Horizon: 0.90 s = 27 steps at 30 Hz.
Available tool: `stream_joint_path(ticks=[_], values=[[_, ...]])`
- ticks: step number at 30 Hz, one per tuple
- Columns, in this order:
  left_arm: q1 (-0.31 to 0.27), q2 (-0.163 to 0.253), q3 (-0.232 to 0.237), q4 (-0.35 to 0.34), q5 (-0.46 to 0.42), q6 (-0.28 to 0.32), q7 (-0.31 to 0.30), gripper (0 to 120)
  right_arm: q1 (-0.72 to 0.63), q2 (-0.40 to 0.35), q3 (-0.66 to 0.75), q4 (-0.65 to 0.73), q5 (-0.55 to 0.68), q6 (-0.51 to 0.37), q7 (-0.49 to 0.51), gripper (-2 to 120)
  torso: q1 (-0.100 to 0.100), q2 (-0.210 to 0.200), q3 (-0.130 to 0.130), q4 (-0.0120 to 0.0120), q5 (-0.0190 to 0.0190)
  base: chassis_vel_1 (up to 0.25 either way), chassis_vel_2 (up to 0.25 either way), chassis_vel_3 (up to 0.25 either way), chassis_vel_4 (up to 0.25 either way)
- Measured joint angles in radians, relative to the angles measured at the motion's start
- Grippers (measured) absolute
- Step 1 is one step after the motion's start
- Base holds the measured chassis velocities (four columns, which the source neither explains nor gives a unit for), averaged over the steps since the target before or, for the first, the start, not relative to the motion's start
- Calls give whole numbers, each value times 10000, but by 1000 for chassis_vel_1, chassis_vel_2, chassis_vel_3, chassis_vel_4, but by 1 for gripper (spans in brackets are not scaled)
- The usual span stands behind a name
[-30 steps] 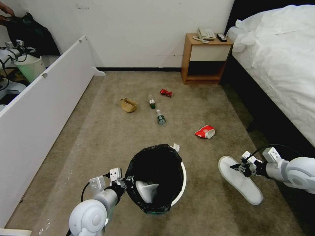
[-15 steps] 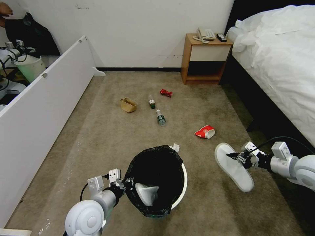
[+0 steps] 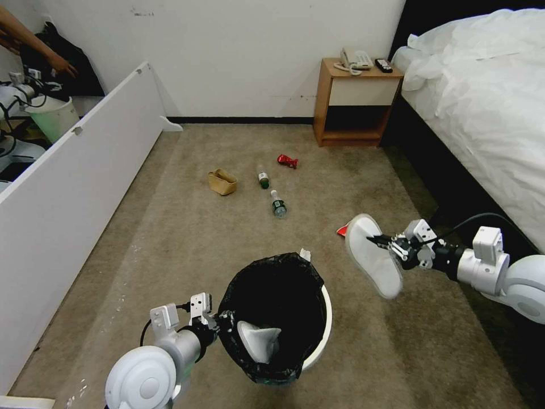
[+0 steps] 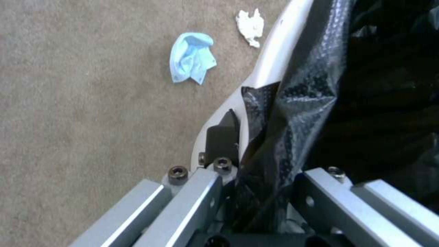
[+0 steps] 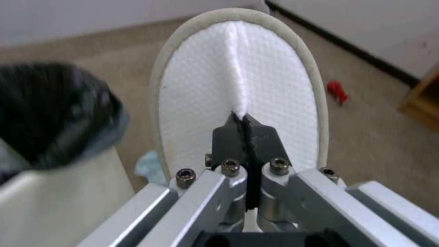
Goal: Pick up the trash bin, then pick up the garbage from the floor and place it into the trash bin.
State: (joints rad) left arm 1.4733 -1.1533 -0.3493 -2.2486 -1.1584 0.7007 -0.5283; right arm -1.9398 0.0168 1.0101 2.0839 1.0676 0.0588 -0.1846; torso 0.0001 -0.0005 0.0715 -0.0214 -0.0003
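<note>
Right gripper (image 3: pixel 379 242) is clenched on the white slipper (image 3: pixel 372 254), pinching a fold of its fabric and holding it clear of the carpet, right of the trash bin (image 3: pixel 318 335) and near it. Your left gripper (image 3: pixel 223 320) grips the bin's near-left rim through the black liner (image 4: pixel 293 103); a second slipper (image 3: pixel 258 338) already lies inside. You are on the carrying step. My judgement: your next move needs the slipper brought left over the bin mouth before letting go. Outstanding on the floor: tan paper bag (image 3: pixel 222 181), snack packet (image 3: pixel 342 230) partly hidden behind the held slipper, two bottles (image 3: pixel 277 204), blue mask (image 4: pixel 191 57), red wrapper (image 3: pixel 287 161), tissue (image 3: pixel 305 254).
</note>
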Motion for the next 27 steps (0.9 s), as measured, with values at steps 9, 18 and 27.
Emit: stream_joint_path(ticks=[9, 18, 27], values=[[-129, 31, 135, 0, -383, 65, -524, 2, 661, 361, 18, 516, 95, 619, 28, 0, 0, -1, 0, 0, 1, 0, 0, 0, 0], [-296, -2, 341, 257, -530, 101, -699, 2, 1122, 517, 18, 1069, 524, 1121, 1, 0, 0, -1, 0, 0, 1, 0, 0, 0, 0], [-492, -109, 544, 379, -772, 171, -1028, 2, 1400, 321, 19, 1462, 820, 1524, -282, 0, 0, -1, 0, 0, 1, 0, 0, 0, 0]])
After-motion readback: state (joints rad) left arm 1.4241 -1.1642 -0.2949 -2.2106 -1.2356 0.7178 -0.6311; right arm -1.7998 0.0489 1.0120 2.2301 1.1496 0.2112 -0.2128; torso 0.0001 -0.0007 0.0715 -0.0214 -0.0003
